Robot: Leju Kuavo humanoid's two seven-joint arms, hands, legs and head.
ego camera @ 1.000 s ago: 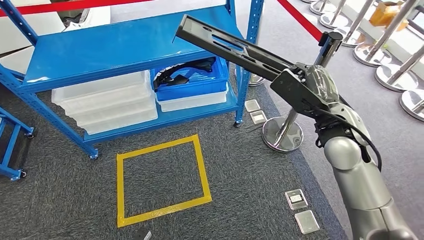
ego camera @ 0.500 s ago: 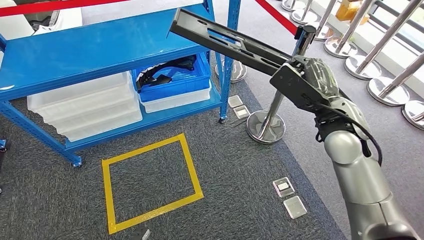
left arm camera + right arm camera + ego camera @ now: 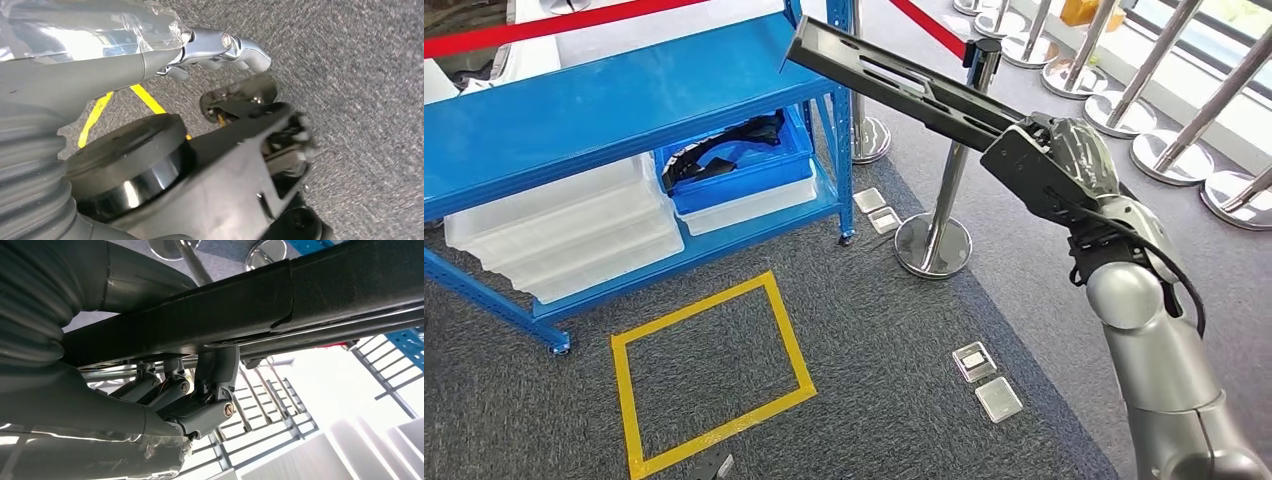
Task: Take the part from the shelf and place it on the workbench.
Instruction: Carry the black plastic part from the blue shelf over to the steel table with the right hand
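Right hand (image 3: 1064, 170), right of centre in the head view, gripped one end of the part (image 3: 894, 85), a long flat black slotted bar. The bar ran up and left from the hand to the upper middle of the frame, its far end hanging over the front corner of the blue shelf (image 3: 604, 110). In the right wrist view the part (image 3: 280, 305) crossed the upper frame as a dark band, with the fingers (image 3: 212, 385) wrapped up against its underside.

Left hand (image 3: 220, 47) appeared in the left wrist view near the top of the frame, over grey carpet. Whether its fingers were spread or curled, I could not tell; nothing plainly in them.

Lower shelf level, left half of the head view: stacked clear bins (image 3: 564, 235), and beside them a blue bin (image 3: 744, 170) holding dark pieces, sitting on another clear bin.

Yellow tape square (image 3: 709, 375) on the carpet, lower left. A stanchion (image 3: 949, 170) with a chrome base stood at centre, just behind the part, red rope (image 3: 534, 25) leading off it. Floor plates (image 3: 986, 380) lay lower right of centre.
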